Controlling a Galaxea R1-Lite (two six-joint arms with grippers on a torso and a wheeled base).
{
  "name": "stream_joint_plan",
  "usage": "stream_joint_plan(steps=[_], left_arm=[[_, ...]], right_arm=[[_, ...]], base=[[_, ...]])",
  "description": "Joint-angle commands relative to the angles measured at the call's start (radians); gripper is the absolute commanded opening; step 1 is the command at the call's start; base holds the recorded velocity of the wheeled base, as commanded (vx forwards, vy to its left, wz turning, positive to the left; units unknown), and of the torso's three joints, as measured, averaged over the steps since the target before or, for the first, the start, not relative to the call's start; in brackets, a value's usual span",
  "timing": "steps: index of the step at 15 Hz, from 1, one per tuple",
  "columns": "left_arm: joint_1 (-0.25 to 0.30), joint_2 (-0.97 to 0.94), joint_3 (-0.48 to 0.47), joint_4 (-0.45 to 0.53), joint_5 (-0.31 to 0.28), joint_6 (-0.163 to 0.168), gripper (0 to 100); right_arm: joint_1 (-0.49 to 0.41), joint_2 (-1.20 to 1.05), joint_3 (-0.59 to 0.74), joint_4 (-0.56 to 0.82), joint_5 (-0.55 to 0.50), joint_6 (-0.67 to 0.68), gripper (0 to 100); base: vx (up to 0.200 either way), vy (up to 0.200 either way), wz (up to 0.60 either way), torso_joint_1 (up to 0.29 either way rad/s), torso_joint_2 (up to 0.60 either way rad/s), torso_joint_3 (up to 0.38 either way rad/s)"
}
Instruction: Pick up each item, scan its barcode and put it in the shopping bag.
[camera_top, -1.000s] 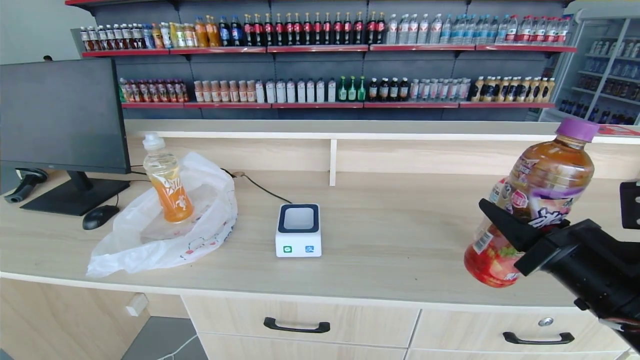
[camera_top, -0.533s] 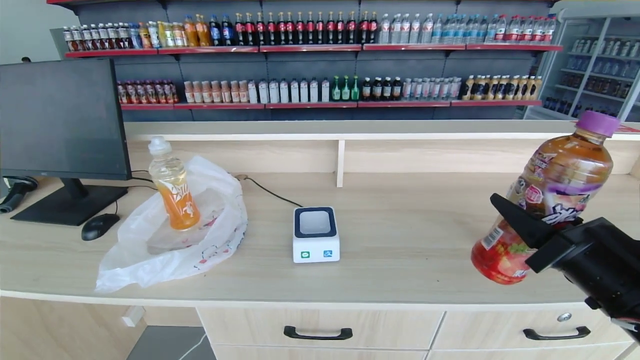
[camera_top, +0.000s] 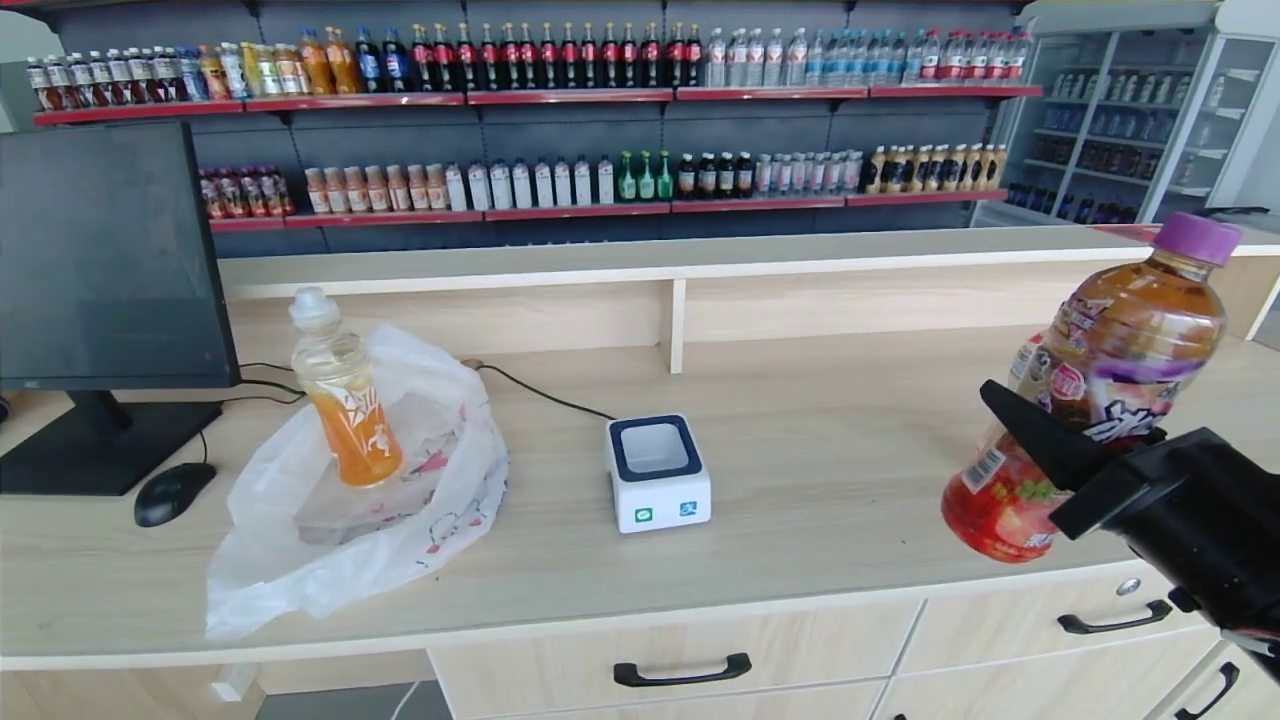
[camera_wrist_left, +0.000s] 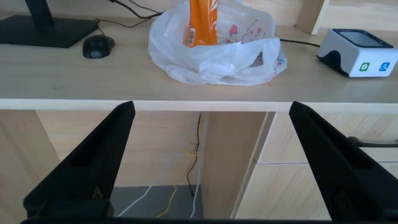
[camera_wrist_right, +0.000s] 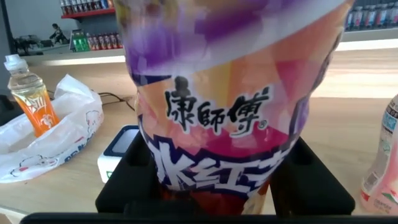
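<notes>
On the surface the shopping bag lies at the robot's left, with an orange bottle upright inside. The right gripper has its jaws clenched on the tea bottle, held above the right end, tilted, purple cap up. The scanner stands well apart to its left, and the barcode seems to face that way. The left gripper hangs low, jaws released.
</notes>
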Motion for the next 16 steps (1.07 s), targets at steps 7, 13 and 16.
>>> stream_joint_plan(steps=[7,13,16], left_arm=[[0.0,0.0,0.001,0.0,0.0,-0.002,100],[0.0,0.0,0.001,0.0,0.0,0.0,100],[0.0,0.0,0.001,-0.001,0.0,0.0,100]], right_arm=[[0.0,-0.008,0.023,-0.001,0.0,-0.007,0],[0.0,0.046,-0.002,-0.001,0.003,-0.129,0],[0.002,0.106,-0.053,-0.001,0.023,-0.175,0]], base=[[0.086,0.114,0.0,0.002,0.0,0.003],[0.033,0.0,0.0,-0.002,0.0,0.0],[0.0,0.0,0.0,0.0,0.0,0.0]])
